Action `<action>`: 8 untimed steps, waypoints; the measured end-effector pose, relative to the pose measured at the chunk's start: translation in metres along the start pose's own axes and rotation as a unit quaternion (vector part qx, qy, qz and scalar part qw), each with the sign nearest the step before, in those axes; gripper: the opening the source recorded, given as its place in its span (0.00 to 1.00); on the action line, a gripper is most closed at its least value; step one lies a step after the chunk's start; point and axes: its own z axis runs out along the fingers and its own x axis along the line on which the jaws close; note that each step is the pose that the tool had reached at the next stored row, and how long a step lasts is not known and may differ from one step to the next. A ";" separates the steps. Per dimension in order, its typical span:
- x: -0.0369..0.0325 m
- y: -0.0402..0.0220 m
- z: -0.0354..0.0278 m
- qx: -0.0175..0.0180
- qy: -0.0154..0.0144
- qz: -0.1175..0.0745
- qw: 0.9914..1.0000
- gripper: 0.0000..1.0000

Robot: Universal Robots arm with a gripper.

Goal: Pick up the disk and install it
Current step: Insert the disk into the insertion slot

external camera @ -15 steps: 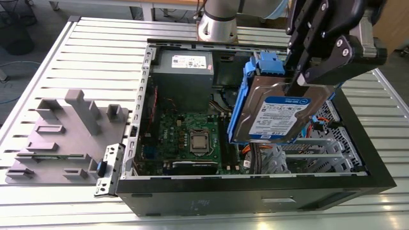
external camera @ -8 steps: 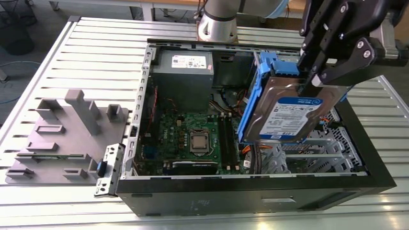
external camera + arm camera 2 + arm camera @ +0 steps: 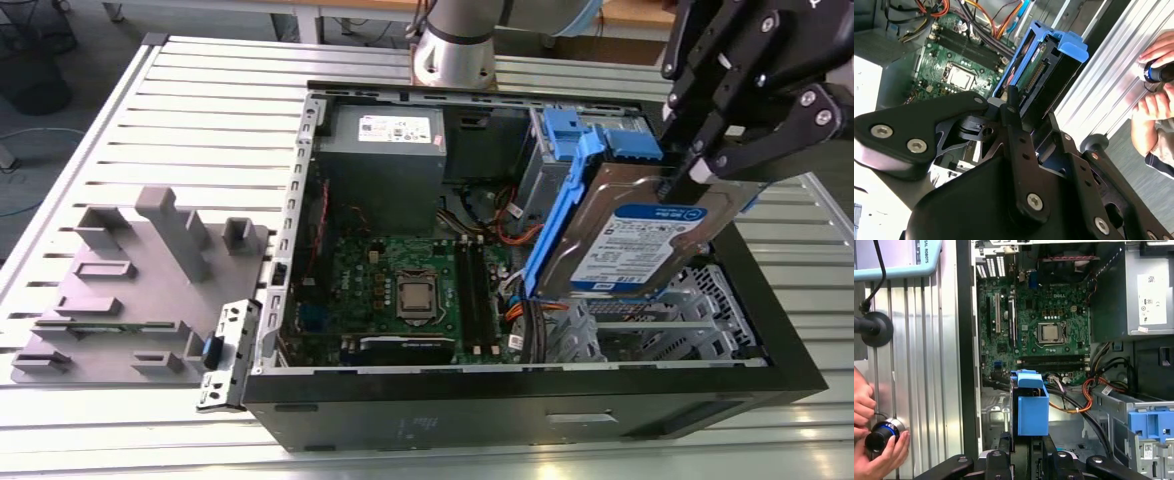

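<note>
The disk point(image 3: 641, 240) is a silver drive with a blue-and-white label and blue side rails. It hangs tilted, on edge, above the right part of the open computer case point(image 3: 534, 405). My black gripper point(image 3: 678, 182) is shut on the disk's upper edge. In the second wrist view the disk point(image 3: 1040, 67) sticks out past the gripper point(image 3: 1021, 107), with the motherboard beyond it. In the first wrist view the disk's blue rail end point(image 3: 1032, 407) stands over the case's drive area, just ahead of the gripper point(image 3: 1026, 455).
Inside the case lie the motherboard point(image 3: 400, 290), a grey power supply point(image 3: 387, 150), a metal drive cage point(image 3: 654, 320) and a blue-railed bay point(image 3: 587, 135). A grey fixture point(image 3: 134, 280) sits on the slatted table. A person's hands point(image 3: 874, 435) hold a round object beside the case.
</note>
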 end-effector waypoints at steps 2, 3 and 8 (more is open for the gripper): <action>-0.0003 -0.0046 0.0003 0.000 0.000 0.000 1.000 0.35; -0.0004 -0.0069 0.0004 0.000 0.000 0.000 1.000 0.35; -0.0010 -0.0187 0.0011 0.000 0.000 0.000 1.000 0.35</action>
